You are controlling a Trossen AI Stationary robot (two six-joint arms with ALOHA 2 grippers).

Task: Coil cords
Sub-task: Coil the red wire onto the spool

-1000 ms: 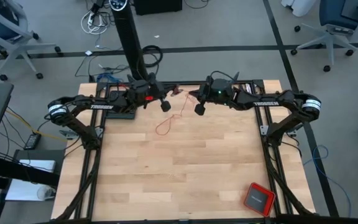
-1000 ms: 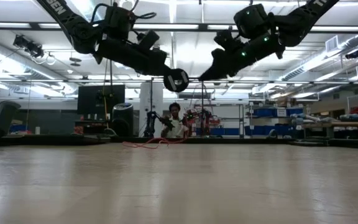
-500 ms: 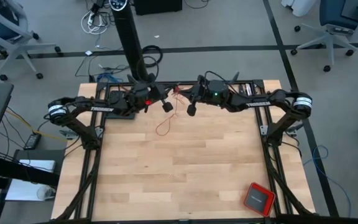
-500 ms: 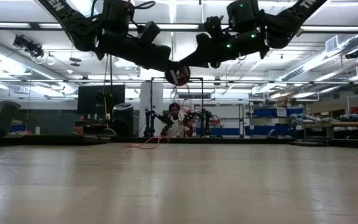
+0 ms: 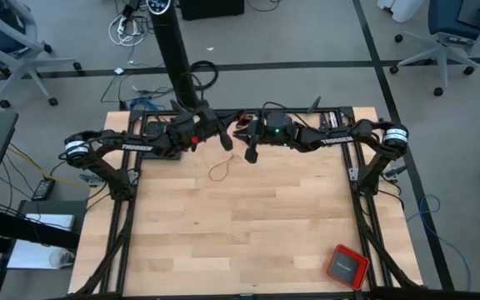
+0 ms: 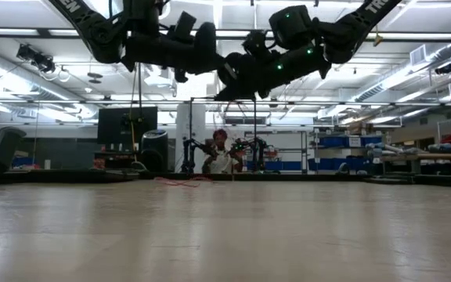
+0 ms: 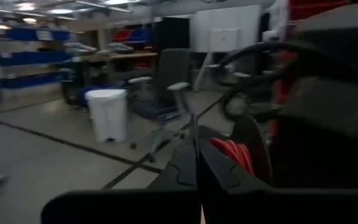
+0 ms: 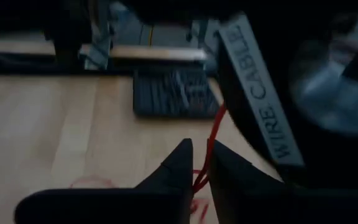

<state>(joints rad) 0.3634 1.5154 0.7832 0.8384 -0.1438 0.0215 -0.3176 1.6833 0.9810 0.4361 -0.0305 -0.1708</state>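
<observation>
Winding the red cord (image 5: 220,169) onto a spool calls for both grippers to work close together above the far edge of the table (image 5: 248,225). The left gripper (image 5: 226,141) has its fingers pressed together, with a bundle of red cord windings just beside them in the left wrist view (image 7: 232,154). The right gripper (image 8: 199,163) has its fingers slightly apart, and the cord strand (image 8: 209,152) runs between them without a firm clamp; just beyond those fingers stands a dark reel marked "WIRE CABLE" (image 8: 260,93). Below the fingers, the loose remainder lies as a slack loop on the wood.

For a good wrap, the right gripper should probably guide the strand with light tension. Too tight a pinch could stall the feed; too loose, and turns may slip off.
</observation>
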